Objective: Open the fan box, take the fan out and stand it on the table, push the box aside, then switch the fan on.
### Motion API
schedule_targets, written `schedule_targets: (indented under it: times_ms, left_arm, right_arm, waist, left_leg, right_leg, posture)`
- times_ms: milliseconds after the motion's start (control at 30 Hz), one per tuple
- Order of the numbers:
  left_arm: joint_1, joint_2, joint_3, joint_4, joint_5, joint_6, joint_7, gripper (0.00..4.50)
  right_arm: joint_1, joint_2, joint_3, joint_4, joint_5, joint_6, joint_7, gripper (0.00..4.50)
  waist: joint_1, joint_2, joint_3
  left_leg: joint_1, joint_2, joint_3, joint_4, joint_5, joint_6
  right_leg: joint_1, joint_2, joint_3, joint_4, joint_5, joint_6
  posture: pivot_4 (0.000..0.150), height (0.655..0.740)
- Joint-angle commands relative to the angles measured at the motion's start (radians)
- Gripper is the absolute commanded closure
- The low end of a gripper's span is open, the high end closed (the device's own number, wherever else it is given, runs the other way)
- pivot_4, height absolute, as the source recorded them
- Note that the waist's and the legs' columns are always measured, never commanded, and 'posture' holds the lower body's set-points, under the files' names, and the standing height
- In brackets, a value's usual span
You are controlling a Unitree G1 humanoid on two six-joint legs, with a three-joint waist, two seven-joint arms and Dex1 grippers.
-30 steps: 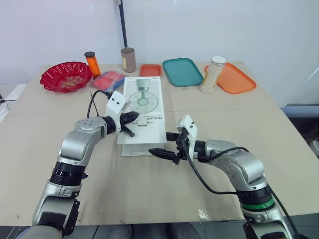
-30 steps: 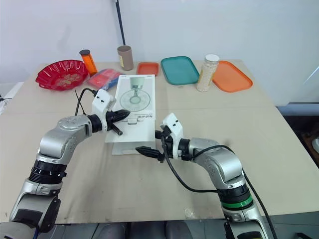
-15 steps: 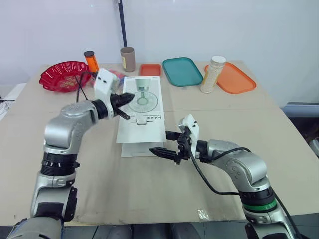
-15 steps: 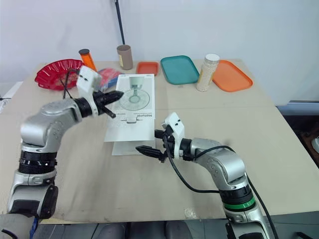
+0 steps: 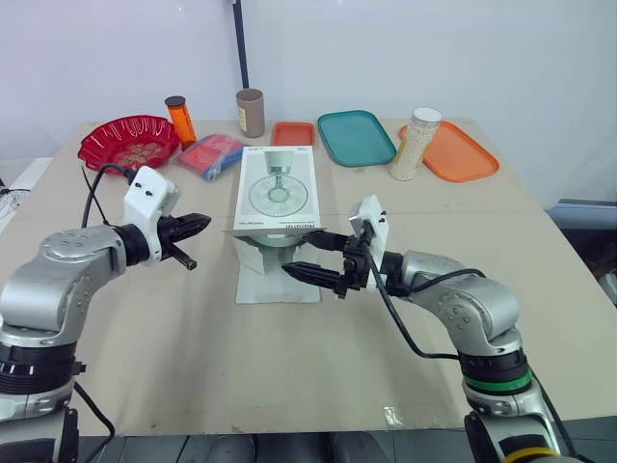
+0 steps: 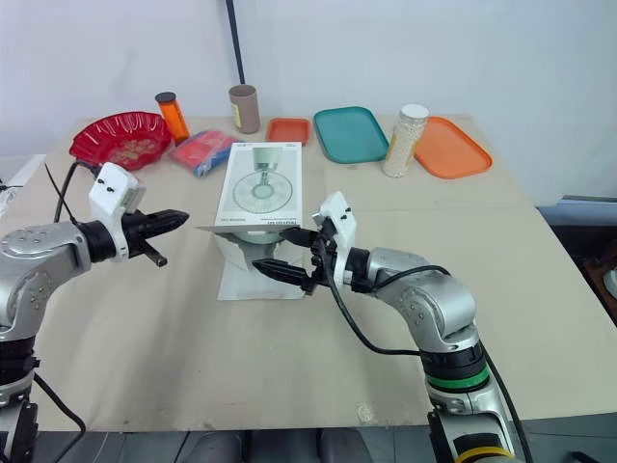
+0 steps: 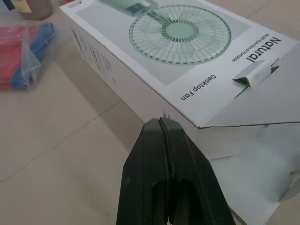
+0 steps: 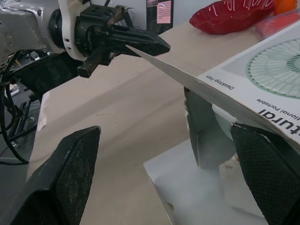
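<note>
The white fan box point(image 5: 278, 188) lies flat mid-table, a fan pictured on its top. At its near end the lid flap point(image 5: 275, 231) is raised and the bottom flap point(image 5: 280, 286) lies on the table. A pale green shape point(image 8: 213, 136) shows inside the opening. My right gripper point(image 5: 305, 254) is open at that opening, with its upper finger under the raised lid and its lower finger over the bottom flap. To the left of the box, my left gripper point(image 5: 202, 222) is shut on nothing and clear of the box; it points at the box's near corner point(image 7: 164, 112).
Along the back stand a red bowl point(image 5: 128, 145), an orange bottle point(image 5: 178, 121), a brown tube point(image 5: 250, 112), a red-and-blue packet point(image 5: 212, 154), a small orange tray point(image 5: 291, 133), a teal tray point(image 5: 355, 138), a jar of white grains point(image 5: 415, 145) and an orange tray point(image 5: 453, 152).
My left gripper has drawn back from the top of the box to the left. The near lid flap has come up, and my right gripper has moved in under it.
</note>
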Motion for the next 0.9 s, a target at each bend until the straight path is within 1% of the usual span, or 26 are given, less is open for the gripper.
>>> schedule_targets:
  times_ms: [33,133,400,500,567,700,800,900]
  left_arm:
    - [-0.054,0.036,0.047,-0.121,-0.089,0.12,0.014,4.49]
    - [-0.069,0.055,0.054,-0.176,-0.147,0.199,0.02,4.49]
    - [0.02,0.125,0.097,-0.224,-0.166,0.242,0.035,4.49]
    - [0.028,0.144,0.129,-0.228,-0.18,0.258,0.046,4.49]
    - [0.028,0.137,0.115,-0.233,-0.177,0.244,0.055,4.49]
    - [-0.018,0.088,0.067,-0.215,-0.176,0.215,0.082,4.49]
    - [-0.085,0.039,-0.007,-0.157,-0.147,0.168,0.096,4.49]
    - [-0.138,0.014,-0.073,-0.103,-0.115,0.126,0.089,4.49]
  right_arm:
    - [-0.04,0.009,0.005,0.035,-0.023,-0.043,-0.01,0.0]
    - [-0.062,0.028,0.008,0.081,-0.053,-0.074,-0.03,0.0]
    - [-0.11,0.079,0.005,0.159,-0.095,-0.122,-0.068,0.0]
    - [-0.122,0.095,0.004,0.181,-0.104,-0.13,-0.073,0.0]
    - [-0.124,0.103,0.012,0.196,-0.114,-0.138,-0.071,0.0]
    - [-0.137,0.117,0.019,0.231,-0.137,-0.148,-0.082,0.0]
    - [-0.149,0.123,0.024,0.259,-0.159,-0.153,-0.094,0.0]
    - [-0.155,0.126,0.03,0.269,-0.171,-0.15,-0.1,0.0]
  waist:
    - [-0.002,-0.001,0.001]
    - [-0.003,-0.001,0.001]
    - [-0.008,0.0,0.001]
    - [-0.005,0.0,0.001]
    - [-0.004,0.0,0.001]
    - [-0.004,0.0,0.001]
    - [-0.003,0.0,0.001]
    - [-0.005,0.0,0.001]
  left_leg:
    - [0.0,0.0,0.0,0.0,0.0,0.0]
    - [0.0,0.001,0.0,0.0,0.0,0.0]
    - [0.001,0.002,0.001,-0.002,0.0,0.0]
    - [0.001,0.002,0.001,-0.002,0.0,0.0]
    - [0.001,0.002,0.001,-0.002,0.001,-0.001]
    - [0.001,0.002,0.001,-0.002,0.001,-0.001]
    - [0.001,0.002,0.001,-0.002,0.001,-0.002]
    - [0.001,0.002,0.001,-0.002,0.002,-0.003]
  right_leg:
    - [0.0,0.0,0.0,0.0,0.0,0.0]
    - [0.0,0.001,0.0,0.0,0.0,0.0]
    - [-0.001,0.003,0.001,0.0,0.0,-0.001]
    - [-0.001,0.002,0.002,0.0,0.0,-0.001]
    - [-0.001,0.002,0.002,0.0,0.0,-0.001]
    - [-0.001,0.002,0.001,0.0,0.0,-0.001]
    - [-0.001,0.002,0.001,0.0,0.0,-0.001]
    - [-0.001,0.002,0.001,0.0,0.001,-0.001]
  posture:
    - [0.15,0.74]
    - [0.15,0.74]
    - [0.15,0.74]
    - [0.15,0.74]
    - [0.15,0.74]
    - [0.15,0.74]
    - [0.15,0.74]
    - [0.15,0.74]
